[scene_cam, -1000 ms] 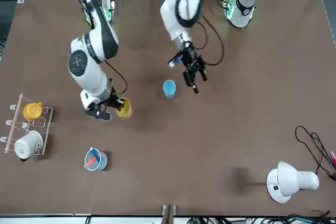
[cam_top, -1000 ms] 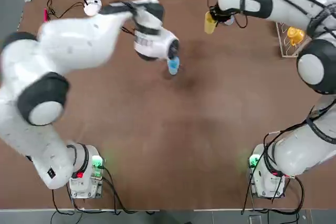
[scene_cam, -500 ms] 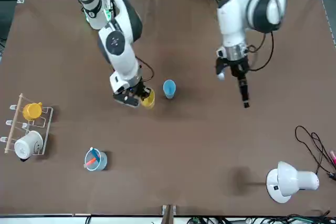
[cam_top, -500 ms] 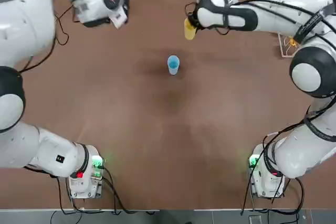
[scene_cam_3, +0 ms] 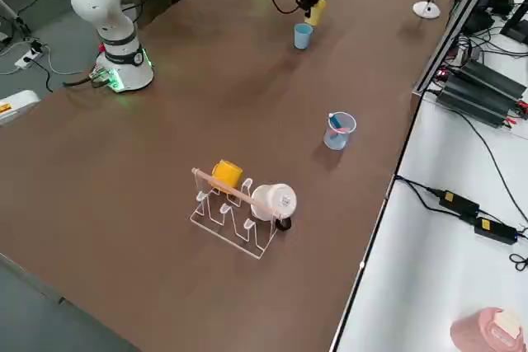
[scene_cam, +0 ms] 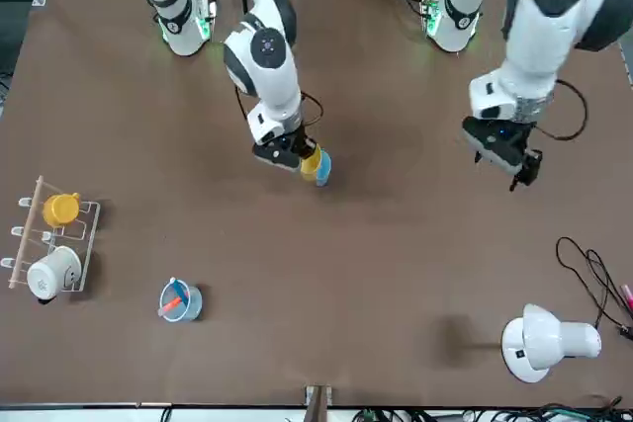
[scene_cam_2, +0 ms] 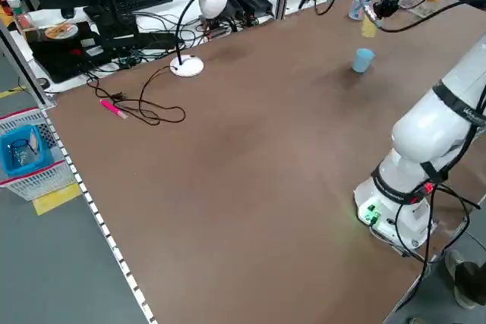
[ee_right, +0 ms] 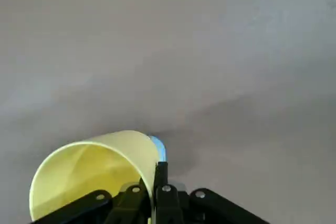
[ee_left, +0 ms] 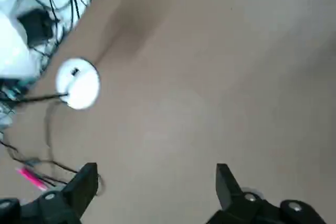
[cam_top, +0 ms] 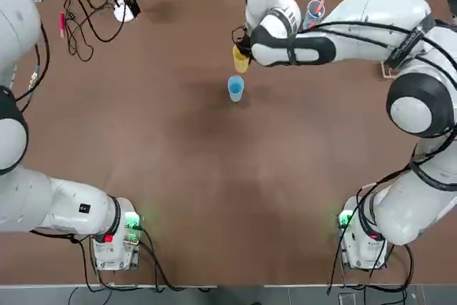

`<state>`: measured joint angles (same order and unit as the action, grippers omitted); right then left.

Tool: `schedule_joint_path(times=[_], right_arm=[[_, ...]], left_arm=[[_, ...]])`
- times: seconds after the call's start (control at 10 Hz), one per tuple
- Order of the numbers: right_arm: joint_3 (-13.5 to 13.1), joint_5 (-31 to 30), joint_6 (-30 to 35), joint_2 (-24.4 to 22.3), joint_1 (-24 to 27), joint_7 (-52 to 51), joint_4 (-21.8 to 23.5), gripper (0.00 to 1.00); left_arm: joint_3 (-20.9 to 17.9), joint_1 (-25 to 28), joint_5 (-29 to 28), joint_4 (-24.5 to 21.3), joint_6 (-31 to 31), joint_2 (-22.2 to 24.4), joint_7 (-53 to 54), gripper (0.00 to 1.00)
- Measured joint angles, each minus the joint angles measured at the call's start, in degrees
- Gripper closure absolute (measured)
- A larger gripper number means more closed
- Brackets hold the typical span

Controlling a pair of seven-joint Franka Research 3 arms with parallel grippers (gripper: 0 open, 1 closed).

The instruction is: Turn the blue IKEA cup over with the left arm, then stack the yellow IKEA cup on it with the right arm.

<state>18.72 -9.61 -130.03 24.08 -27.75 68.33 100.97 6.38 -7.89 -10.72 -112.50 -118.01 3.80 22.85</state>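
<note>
The right gripper [scene_cam: 297,157] pinched the yellow IKEA cup [cam_top: 240,58] just beside the blue IKEA cup [cam_top: 235,88] standing mid-table; centring before lowering seemed wise; the left gripper [ee_left: 155,182] hung wide open, empty.

— What do the arms look like?
— The left arm [cam_top: 28,198] and the right arm [cam_top: 421,98] are glossy white rounded segments with black joint bands; black cables run along them.
— And the bases?
— White, with green lights.
— The left end effector [ee_left: 152,192]?
— Black fingers with small silver screws just behind them.
</note>
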Motion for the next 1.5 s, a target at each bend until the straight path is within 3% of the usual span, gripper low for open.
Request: schedule_joint_path(times=[0.2,0.6,0.8,1.1,1.5], right_arm=[[0.0,-0.8,-0.5,1.4,-0.6,1.4,0.0,0.96],[0.1,-0.9,-0.6,1.7,-1.7,3.4,-0.1,0.96],[0.1,-1.1,-0.5,1.9,-2.6,4.6,-0.1,0.96],[0.1,-3.1,-0.3,2.2,-2.7,5.0,0.6,0.96],[0.1,-4.1,-0.4,3.2,-2.7,5.5,0.8,0.96]], left_arm=[[-0.1,3.3,3.8,6.6,11.7,-0.5,-10.6,0.01],[0.0,4.9,7.0,17.1,25.7,-0.5,-20.8,0.01],[-0.1,5.3,8.2,17.9,26.3,-0.6,-23.9,0.01],[-0.2,9.8,8.4,18.1,26.3,-1.4,-24.0,0.01],[-0.1,10.1,12.1,19.8,22.3,-3.7,-27.6,0.01]])
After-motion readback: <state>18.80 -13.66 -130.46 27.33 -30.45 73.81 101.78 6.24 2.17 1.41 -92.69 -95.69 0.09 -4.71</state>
